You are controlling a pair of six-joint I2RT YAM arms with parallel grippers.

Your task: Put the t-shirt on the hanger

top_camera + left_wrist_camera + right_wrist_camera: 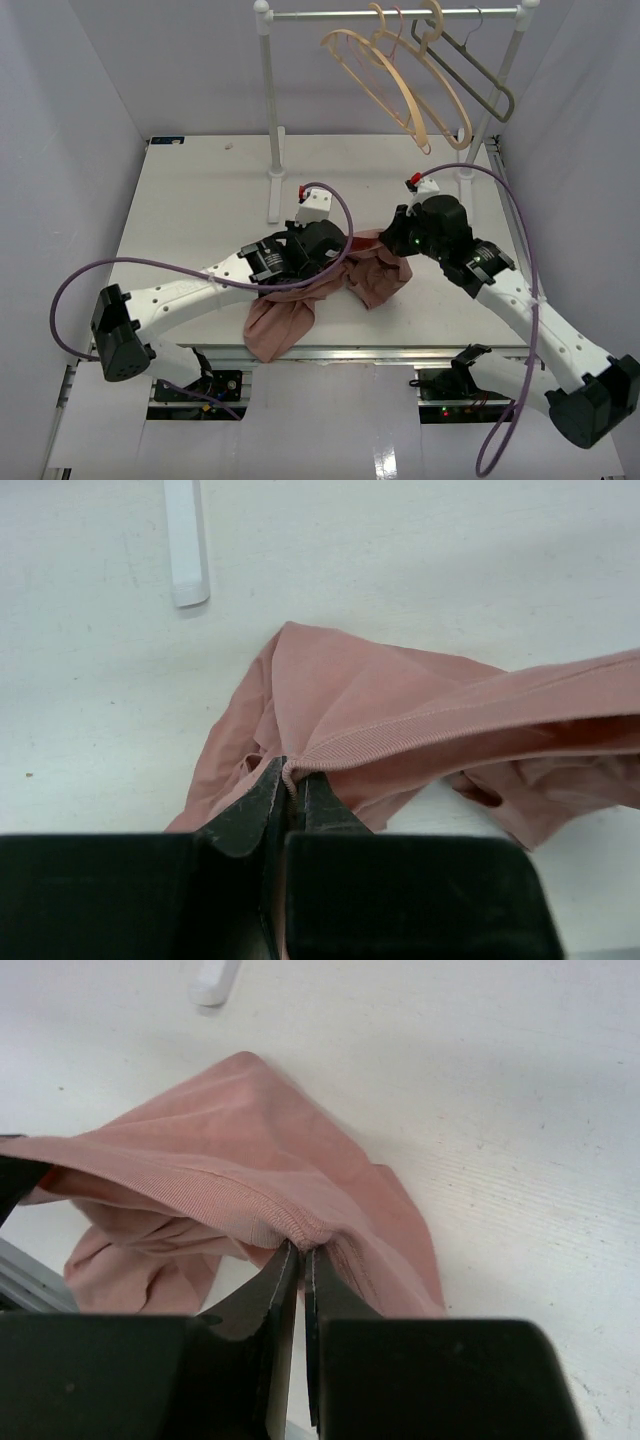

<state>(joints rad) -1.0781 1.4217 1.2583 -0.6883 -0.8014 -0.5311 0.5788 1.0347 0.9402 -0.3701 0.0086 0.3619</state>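
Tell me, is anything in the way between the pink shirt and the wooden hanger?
Nothing visible stands on the table between the t-shirt and the hanger. On the rail, though, a pink wire hanger and a grey hanger hang close on either side of it.

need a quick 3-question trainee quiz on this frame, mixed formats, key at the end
1. True or false: the left gripper has its jaws pinched on the ribbed edge of the t-shirt.
2. Where is the hanger? A) in the left gripper's jaws B) hooked on the rail C) inside the t-shirt
3. Fill in: the right gripper has its jaws ___ on the t-shirt.
Key: 1 true; 2 B; 3 shut.
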